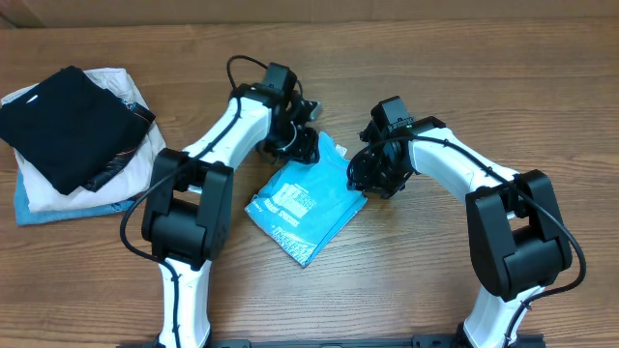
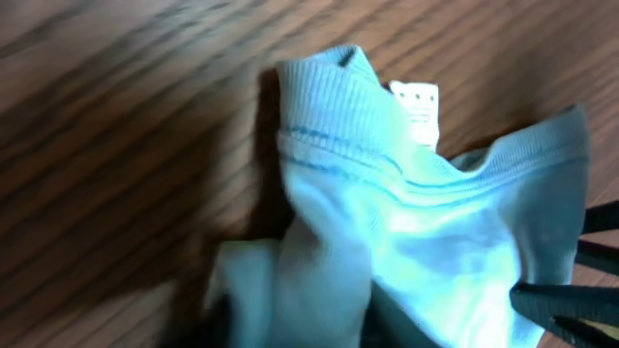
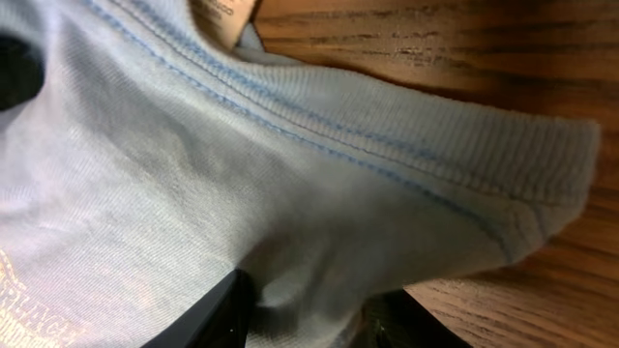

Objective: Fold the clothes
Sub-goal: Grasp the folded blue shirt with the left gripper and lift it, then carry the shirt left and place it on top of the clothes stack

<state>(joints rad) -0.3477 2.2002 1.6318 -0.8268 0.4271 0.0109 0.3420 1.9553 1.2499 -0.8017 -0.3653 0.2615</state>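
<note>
Blue shirt (image 1: 300, 208) lay bunched at centre frame on the surface (image 1: 416, 280), right gripper (image 1: 372, 176) part open at its ribbed right edge, left gripper (image 1: 302, 145) at its upper edge, grip impossible to tell; garment pile (image 1: 73, 135) sat upper left.

Robotics lab: wood-grain table (image 1: 503, 77), mounted arms (image 1: 227, 126)

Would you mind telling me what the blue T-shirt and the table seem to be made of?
T-shirt: looks like soft, matte cotton knit, going by its ribbed collar, fine stitching and limp folds; the exact fibre is uncertain. Table: brown wood grain with a slight sheen, so either solid wood or a wood-look laminate.
</note>
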